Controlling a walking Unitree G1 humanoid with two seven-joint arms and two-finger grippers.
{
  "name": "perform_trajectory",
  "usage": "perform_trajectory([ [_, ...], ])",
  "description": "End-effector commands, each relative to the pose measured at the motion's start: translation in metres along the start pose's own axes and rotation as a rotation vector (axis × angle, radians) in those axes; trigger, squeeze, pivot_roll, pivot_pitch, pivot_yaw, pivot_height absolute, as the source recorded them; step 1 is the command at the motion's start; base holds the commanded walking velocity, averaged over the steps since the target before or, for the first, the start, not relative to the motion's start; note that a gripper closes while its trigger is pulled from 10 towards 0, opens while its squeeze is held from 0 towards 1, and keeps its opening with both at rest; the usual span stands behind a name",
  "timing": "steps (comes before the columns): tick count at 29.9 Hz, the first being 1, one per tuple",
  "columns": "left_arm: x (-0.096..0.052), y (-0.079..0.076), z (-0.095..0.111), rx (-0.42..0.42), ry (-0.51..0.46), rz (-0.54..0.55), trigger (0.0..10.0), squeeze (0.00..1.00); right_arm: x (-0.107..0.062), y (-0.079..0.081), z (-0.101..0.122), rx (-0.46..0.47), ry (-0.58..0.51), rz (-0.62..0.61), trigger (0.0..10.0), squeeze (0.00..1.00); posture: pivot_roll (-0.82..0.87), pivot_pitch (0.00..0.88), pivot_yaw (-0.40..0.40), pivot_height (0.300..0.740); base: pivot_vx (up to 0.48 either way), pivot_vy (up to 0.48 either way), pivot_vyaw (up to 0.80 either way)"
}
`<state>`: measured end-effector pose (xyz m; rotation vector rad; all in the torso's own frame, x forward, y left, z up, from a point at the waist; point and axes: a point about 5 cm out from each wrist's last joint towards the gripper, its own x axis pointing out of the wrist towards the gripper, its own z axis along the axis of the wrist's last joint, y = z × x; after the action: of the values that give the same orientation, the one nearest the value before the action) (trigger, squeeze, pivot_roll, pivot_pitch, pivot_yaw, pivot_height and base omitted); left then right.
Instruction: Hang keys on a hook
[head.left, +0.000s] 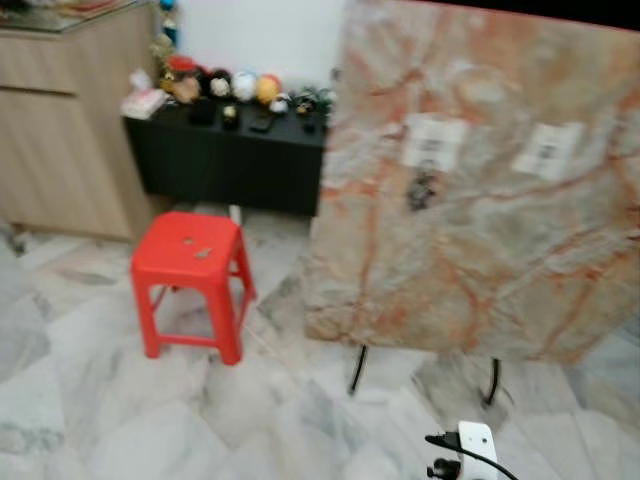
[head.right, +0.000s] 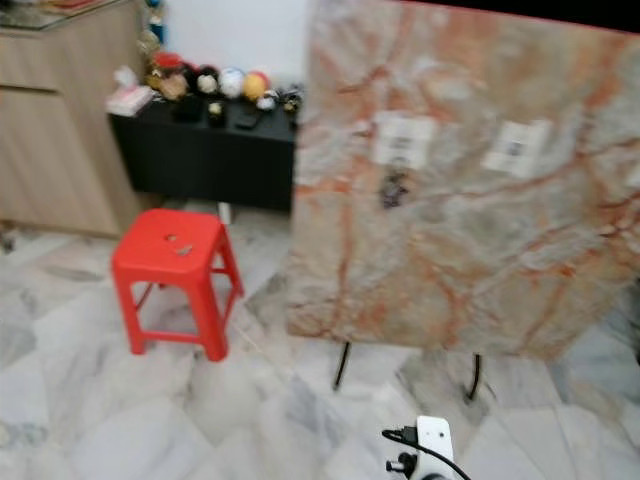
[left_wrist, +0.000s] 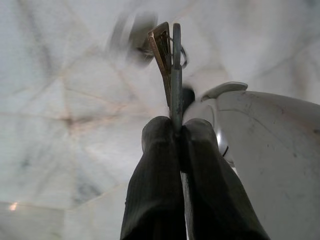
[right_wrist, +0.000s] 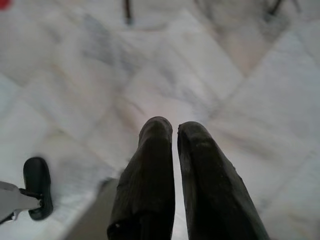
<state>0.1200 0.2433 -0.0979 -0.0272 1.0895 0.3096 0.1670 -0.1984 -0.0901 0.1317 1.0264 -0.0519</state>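
Note:
My left gripper (left_wrist: 178, 130) is shut on a bunch of keys (left_wrist: 174, 65); a flat metal key and a brass one stick out past the fingertips, over marble floor. My right gripper (right_wrist: 174, 131) hangs shut over the floor with nothing in it. Ahead stands a marble-patterned board (head.left: 480, 230) on thin black legs. It carries three white hook plates, a left one (head.left: 433, 140), a middle one and a right one (head.left: 549, 150). A small dark bunch (head.left: 422, 188) hangs under the left plate. The picture is blurred.
A red plastic stool (head.left: 190, 270) stands on the floor left of the board. Behind it is a black cabinet (head.left: 230, 160) topped with small toys, and a wooden cabinet (head.left: 60, 120) at far left. A white robot part with a black cable (head.left: 470, 450) shows at the bottom.

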Motion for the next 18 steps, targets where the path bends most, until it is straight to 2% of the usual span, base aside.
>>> perform_trajectory([
  [1,-0.001,-0.005,-0.007,0.002,0.021,-0.021,10.0,0.00,0.002,0.007,0.008,-0.007,-0.019,0.012,10.0,0.00,0.08,0.000,-0.103,0.740,0.000,-0.390,0.00],
  [8,-0.001,-0.005,-0.007,0.003,0.022,-0.022,10.0,0.00,0.003,0.013,0.006,-0.006,-0.017,0.020,10.0,0.00,0.08,0.000,-0.103,0.740,0.000,-0.388,0.00],
  [18,-0.001,-0.005,-0.006,0.009,0.023,-0.018,10.0,0.00,0.007,0.038,0.013,-0.017,-0.024,0.048,10.0,0.00,0.09,0.000,-0.096,0.740,0.000,-0.389,0.00],
])
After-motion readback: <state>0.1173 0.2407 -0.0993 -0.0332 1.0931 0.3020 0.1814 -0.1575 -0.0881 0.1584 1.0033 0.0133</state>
